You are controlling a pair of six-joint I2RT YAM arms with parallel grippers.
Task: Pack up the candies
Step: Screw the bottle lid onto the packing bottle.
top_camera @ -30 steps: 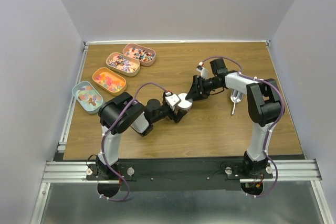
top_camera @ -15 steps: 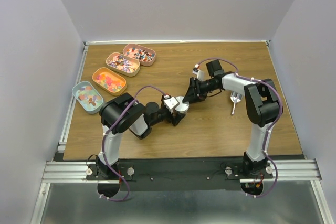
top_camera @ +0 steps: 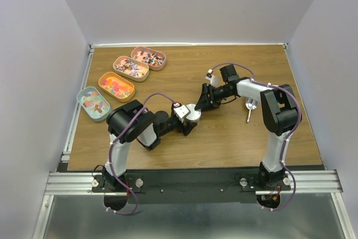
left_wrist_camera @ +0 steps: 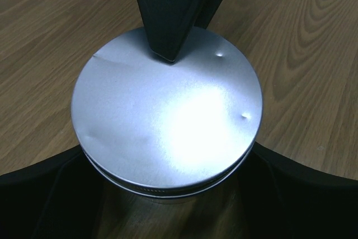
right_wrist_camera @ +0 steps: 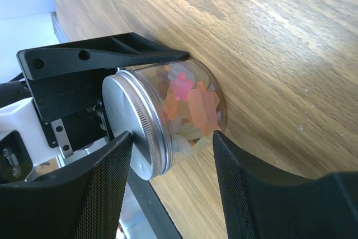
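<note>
Holding the jar [right_wrist_camera: 174, 134] upright at mid-tabletop [top_camera: 235, 138] | my left jaws grip its clear wall from both sides, just below the silver lid [left_wrist_camera: 168, 132] | my right jaws stand parted, one fingertip [left_wrist_camera: 168, 40] over the lid's far edge | candies [right_wrist_camera: 193, 104] fill the jar; more lie in four tins [top_camera: 116, 86] at far left

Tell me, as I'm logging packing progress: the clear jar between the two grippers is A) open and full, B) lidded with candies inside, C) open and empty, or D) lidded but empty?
B: the right wrist view shows the clear jar with its silver lid on and pink, orange and pale candies inside.
</note>
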